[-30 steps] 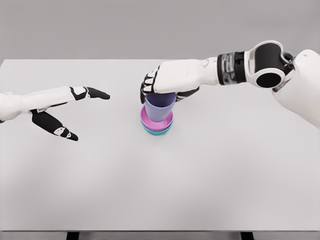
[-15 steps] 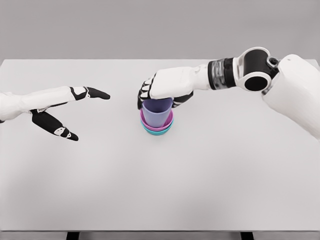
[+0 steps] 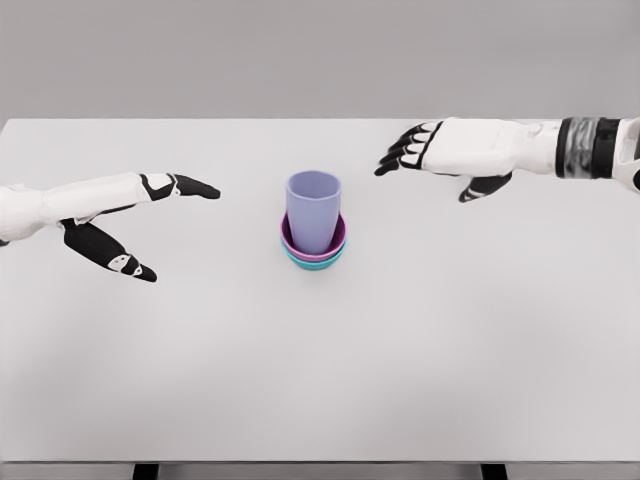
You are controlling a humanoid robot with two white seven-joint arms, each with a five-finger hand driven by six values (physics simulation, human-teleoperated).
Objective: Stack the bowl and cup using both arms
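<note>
A lilac cup (image 3: 314,211) stands upright inside a magenta bowl (image 3: 338,238), which is nested in a teal bowl (image 3: 316,263) near the middle of the white table (image 3: 320,350). My right hand (image 3: 428,160) hovers up and to the right of the cup, fingers spread, holding nothing and well apart from it. Far to the left of the stack, my left hand (image 3: 150,225) is also open, with its thumb pointing down and right.
Only the stack and the two hands are above the table. Its front edge runs along the bottom of the view, and a grey wall lies behind the far edge.
My right hand lowered the cup into the bowls, let go of it and drew back up and to the right. The left arm has not moved.
</note>
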